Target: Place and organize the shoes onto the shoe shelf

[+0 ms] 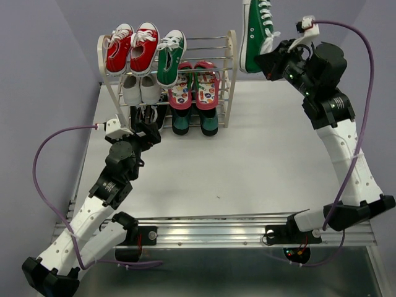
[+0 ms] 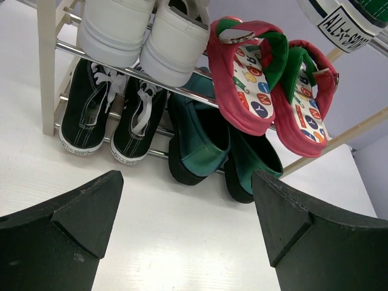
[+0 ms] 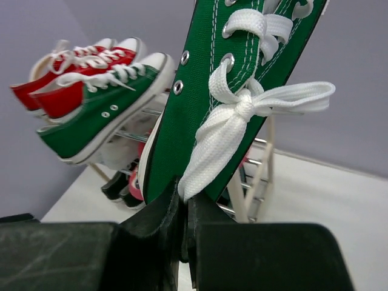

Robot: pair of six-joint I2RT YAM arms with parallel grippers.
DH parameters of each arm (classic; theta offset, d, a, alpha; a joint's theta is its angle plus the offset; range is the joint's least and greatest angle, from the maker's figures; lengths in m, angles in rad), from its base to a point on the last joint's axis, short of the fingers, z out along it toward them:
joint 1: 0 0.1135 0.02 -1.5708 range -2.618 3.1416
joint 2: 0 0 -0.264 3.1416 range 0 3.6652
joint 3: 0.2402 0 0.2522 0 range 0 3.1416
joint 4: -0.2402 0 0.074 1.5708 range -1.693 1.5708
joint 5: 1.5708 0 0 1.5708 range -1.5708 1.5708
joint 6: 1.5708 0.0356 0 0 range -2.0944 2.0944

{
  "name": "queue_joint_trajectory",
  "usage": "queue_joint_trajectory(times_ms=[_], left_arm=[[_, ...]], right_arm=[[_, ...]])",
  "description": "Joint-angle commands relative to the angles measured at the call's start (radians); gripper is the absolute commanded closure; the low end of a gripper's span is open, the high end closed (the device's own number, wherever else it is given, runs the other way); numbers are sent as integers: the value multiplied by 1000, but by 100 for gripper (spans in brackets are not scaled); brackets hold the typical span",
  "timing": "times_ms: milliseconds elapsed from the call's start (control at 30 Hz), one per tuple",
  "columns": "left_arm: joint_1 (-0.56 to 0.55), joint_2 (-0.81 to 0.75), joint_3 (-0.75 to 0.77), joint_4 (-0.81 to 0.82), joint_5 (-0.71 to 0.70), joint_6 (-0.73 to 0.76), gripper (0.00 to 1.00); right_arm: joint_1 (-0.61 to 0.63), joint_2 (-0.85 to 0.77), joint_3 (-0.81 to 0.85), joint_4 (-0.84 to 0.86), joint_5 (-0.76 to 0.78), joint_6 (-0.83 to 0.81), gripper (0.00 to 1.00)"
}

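- Clamped tight in the right gripper [image 3: 185,224], at the far right of the scene: one green canvas sneaker [image 3: 206,109], pinched at its heel end and rising up and away from the fingers, with white laces knotted and dangling.
- From above, held well off the table [image 1: 260,161], just right of the shoe shelf [image 1: 231,74], apart from its rods, toe end cut off by the top edge of the view.
- On the top tier, from the left: a pair of red sneakers [image 1: 131,48], then the second green sneaker [image 1: 170,57] right beside them, with chrome rods showing to its right.
- On the middle tier: white sneakers [image 1: 140,88] at the left, pink flip-flops [image 1: 193,86] at the right, tilted so that the patterned insoles and green straps face the near side.
- On the bottom tier: black sneakers [image 2: 112,115] at the left with white laces, dark green loafers [image 2: 200,139] at the right, directly below the flip-flops.
- Well above the table near the shelf's left front corner, facing the bottom tier: the left gripper [image 2: 188,206], fingers [image 2: 73,242] spread wide, holding nothing, touching neither shoes nor shelf.
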Motion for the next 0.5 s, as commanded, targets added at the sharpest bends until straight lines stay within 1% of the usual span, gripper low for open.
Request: queue_joint_trajectory(times_ms=[0,67,100,133,233,267,300,333,367,400,467], left_arm=[[1,-8,4,34,-31,-9,1],[3,-12,7,27,-40,-9,1],[1,-14,10,24,-40,-9,1],[3,-17,14,18,-40,-10,1],[1,-35,16,14,-38,-13,1],[1,-38,15,12,-38,-13,1],[1,-41,16,4,-40,-16,1],[1,-48,18,1,-46,-21,1],[1,-49,18,-2,-45,-21,1],[1,-52,18,-5,-48,-21,1],[1,-57,19,-5,-54,-21,1]], right_arm=[[51,109,188,151,-190,-26,99],[85,170,304,100,-170,-41,99],[107,203,344,85,-138,-53,99],[154,233,381,69,-109,-76,99],[231,370,548,20,12,-111,99],[249,393,575,16,102,-125,99],[266,413,595,15,158,-137,99],[297,448,615,34,295,-153,99],[308,462,615,45,296,-156,99],[317,477,630,52,394,-167,99],[349,510,653,61,494,-203,99]])
